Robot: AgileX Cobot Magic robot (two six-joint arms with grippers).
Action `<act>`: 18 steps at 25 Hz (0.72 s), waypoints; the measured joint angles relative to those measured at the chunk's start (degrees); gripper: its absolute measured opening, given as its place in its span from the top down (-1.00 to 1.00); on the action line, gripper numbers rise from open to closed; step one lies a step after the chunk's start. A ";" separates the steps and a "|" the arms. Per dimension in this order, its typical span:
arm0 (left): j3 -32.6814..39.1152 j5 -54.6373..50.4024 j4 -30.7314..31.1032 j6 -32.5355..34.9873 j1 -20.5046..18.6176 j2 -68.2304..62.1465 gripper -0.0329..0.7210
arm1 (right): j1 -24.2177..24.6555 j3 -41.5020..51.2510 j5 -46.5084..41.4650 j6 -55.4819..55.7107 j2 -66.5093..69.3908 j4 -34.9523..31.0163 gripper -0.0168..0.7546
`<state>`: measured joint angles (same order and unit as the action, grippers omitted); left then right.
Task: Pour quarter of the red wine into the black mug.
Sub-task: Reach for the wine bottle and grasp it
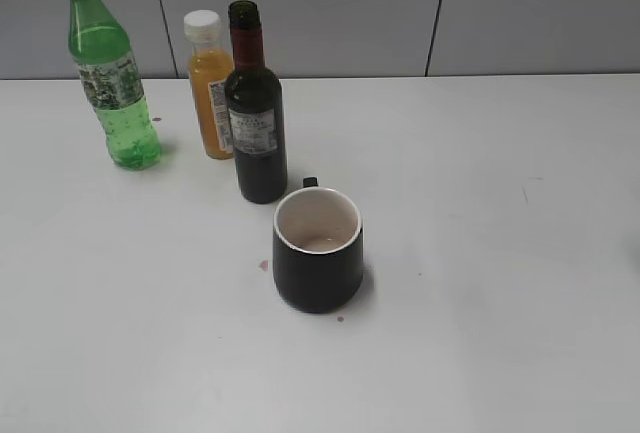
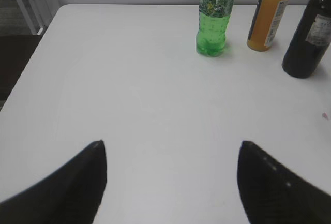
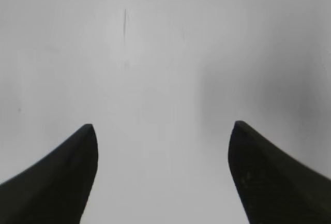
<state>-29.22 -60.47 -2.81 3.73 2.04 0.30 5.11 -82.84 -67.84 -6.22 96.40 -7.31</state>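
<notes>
A dark red wine bottle [image 1: 256,113] with no cap stands upright on the white table [image 1: 480,253]. It also shows at the right edge of the left wrist view [image 2: 310,32]. A black mug [image 1: 317,249] with a white inside stands just in front of it, handle toward the back. My left gripper [image 2: 170,144] is open and empty over bare table, well short of the bottles. My right gripper [image 3: 163,125] is open and empty over bare table. Neither gripper shows in the exterior view.
A green plastic bottle [image 1: 112,73] stands at the back left and also shows in the left wrist view [image 2: 214,14]. An orange juice bottle [image 1: 210,88] stands behind the wine bottle, also in the left wrist view [image 2: 268,14]. Small reddish spots mark the table near the mug.
</notes>
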 joint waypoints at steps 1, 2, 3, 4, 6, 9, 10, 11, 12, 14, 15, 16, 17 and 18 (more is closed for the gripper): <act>0.00 0.00 0.00 0.00 0.00 0.00 -0.65 | 0.00 3.41 0.00 0.00 -2.47 -0.34 -0.58; 0.00 0.00 0.00 0.00 0.00 0.00 -0.65 | 0.00 6.40 0.00 0.00 -5.54 -0.65 -0.58; 0.00 0.00 0.00 0.00 0.00 0.00 -0.65 | 0.00 10.08 -0.13 0.00 -8.74 -1.05 -0.58; 0.00 0.00 0.00 0.00 0.00 0.00 -0.65 | 0.00 13.74 -0.13 0.00 -11.45 -1.17 -0.58; 0.00 0.00 0.00 0.00 0.00 0.00 -0.65 | 0.00 20.23 0.67 0.00 -18.41 -1.17 -0.58; 0.00 0.00 0.00 0.00 0.00 0.00 -0.65 | 0.00 29.16 3.66 -0.06 -28.13 -1.17 -0.58; 0.00 0.00 0.00 0.00 0.00 0.00 -0.65 | 0.00 31.89 4.73 -0.06 -31.35 -1.17 -0.58; 0.00 0.00 0.00 0.00 0.00 0.00 -0.65 | 0.00 34.39 5.53 -0.06 -34.06 -1.17 -0.58; 0.00 0.00 0.00 0.00 0.00 0.00 -0.65 | 0.00 36.33 6.12 -0.06 -37.26 -1.17 -0.58; 0.00 0.00 0.00 0.00 0.00 0.00 -0.65 | 0.00 40.50 7.20 -0.06 -43.59 -1.17 -0.58; 0.00 0.00 0.00 0.00 0.00 0.00 -0.65 | 0.00 42.44 7.72 -0.06 -46.12 -1.18 -0.58; 0.00 0.00 0.00 0.00 0.00 0.00 -0.65 | 0.00 44.03 7.96 -0.06 -49.16 -1.18 -0.58; 0.00 0.00 0.00 0.00 0.00 0.00 -0.65 | 0.00 45.90 8.32 -0.06 -52.16 -1.18 -0.58; 0.00 0.00 0.00 0.00 0.00 0.00 -0.65 | 0.00 47.77 8.79 -0.06 -54.66 -1.18 -0.58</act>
<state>-29.22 -60.47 -2.81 3.73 2.04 0.30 5.11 -35.06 -59.05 -6.28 41.74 -8.49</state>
